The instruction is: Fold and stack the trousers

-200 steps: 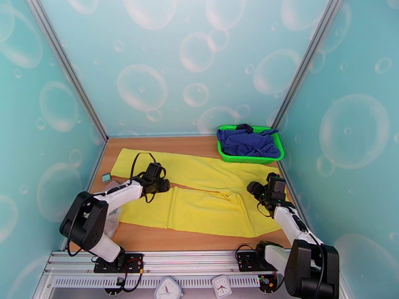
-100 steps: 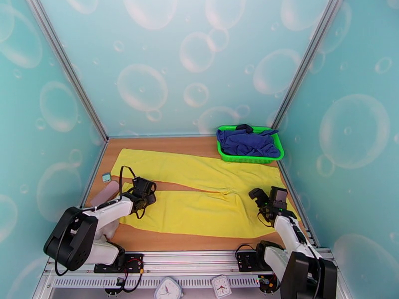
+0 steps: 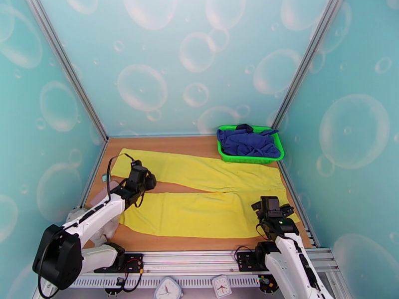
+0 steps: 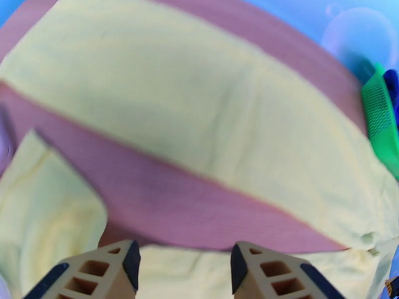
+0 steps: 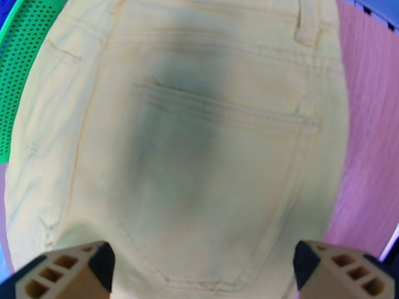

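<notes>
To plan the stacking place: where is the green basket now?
In the top view, the green basket sits in the far right corner of the table, just beyond the trousers' waist end, with a dark blue garment inside.

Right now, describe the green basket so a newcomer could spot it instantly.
On the wooden table, look to the far right corner, beyond the waist end of the yellow trousers. The basket there is bright green plastic, raised-walled, with a dark blue garment heaped inside.
</notes>
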{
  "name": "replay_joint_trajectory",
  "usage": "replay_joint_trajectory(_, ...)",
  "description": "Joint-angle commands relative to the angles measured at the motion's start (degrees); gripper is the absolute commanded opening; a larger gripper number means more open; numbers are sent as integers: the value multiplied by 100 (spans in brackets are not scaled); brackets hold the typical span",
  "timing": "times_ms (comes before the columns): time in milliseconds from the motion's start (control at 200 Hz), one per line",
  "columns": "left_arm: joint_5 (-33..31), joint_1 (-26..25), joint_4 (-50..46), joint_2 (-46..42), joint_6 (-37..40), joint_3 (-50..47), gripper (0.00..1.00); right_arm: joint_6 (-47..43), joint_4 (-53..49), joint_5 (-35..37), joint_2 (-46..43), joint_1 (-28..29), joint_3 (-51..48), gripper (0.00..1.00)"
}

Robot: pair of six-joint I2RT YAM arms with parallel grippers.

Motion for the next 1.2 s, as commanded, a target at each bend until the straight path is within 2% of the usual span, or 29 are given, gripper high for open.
replay_joint_trajectory(0, 338, 720, 165, 1105, 771, 1200, 56, -397, 659, 498, 272, 251, 531, 99)
replay_joint_trajectory(120, 82, 1305, -188, 2678, 1109, 2766, 56, -1448, 1873, 271, 718, 363, 601, 99)
replay_joint_trajectory(180, 205, 1572, -361, 3376, 1113, 3539, 56, -1991, 2418, 208, 859, 410, 555, 99)
replay_joint_trajectory(245, 240, 1764, -367, 3949, 1108, 4111, 56, -2596, 2979, -20, 900, 415, 437, 99)
replay_joint_trajectory(330, 288, 1924, -440, 4562, 1322, 4764, 56, -2905, 3495, -186, 813, 386, 252, 99)
replay_joint_trajectory(435, 223, 2012, -674, 5232, 1434, 5612, 57, -3032, 3673, -262, 779, 328, 202, 99)
replay_joint_trajectory(660, -396, 2198, -1727, 6628, 1409, 7543, 58, -3229, 3588, -444, 604, 166, 63, 99)
replay_joint_trajectory(810, -730, 2301, -1902, 7203, 1542, 8256, 59, -3220, 3521, -604, 362, 81, 4, 99)
replay_joint_trajectory(1195, -361, 2606, -2132, 7749, 1457, 8492, 59, -3161, 3690, -886, 333, 79, -220, 99)
